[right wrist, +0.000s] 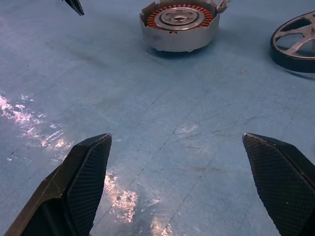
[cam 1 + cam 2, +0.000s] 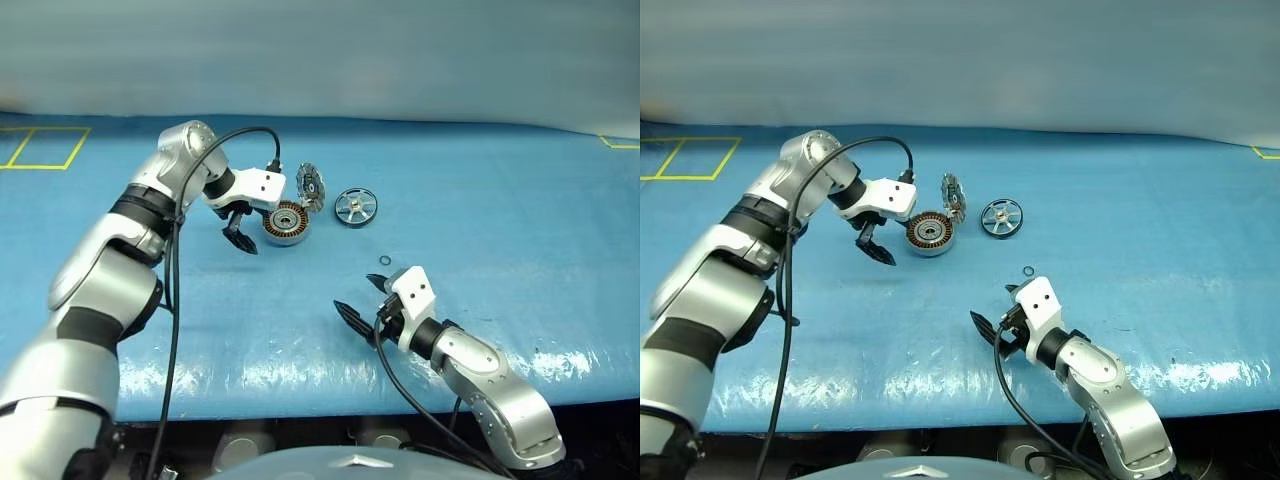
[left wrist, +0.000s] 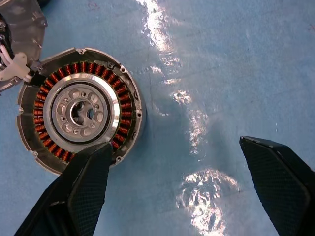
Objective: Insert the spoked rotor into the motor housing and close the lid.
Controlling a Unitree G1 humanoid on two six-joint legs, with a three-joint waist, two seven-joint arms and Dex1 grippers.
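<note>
Both claws gape empty, left gripper (image 2: 240, 238) beside the open motor housing (image 2: 286, 223), while the spoked rotor (image 2: 355, 207), light, rigid, slick, wants a rim pinch.

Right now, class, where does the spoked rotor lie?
In the left eye view, the spoked rotor lies flat on the blue table, just right of the motor housing and its raised lid.

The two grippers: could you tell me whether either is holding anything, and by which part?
Nothing is held. The left gripper is open beside the motor housing, the right gripper open over bare table; the spoked rotor lies untouched.
</note>
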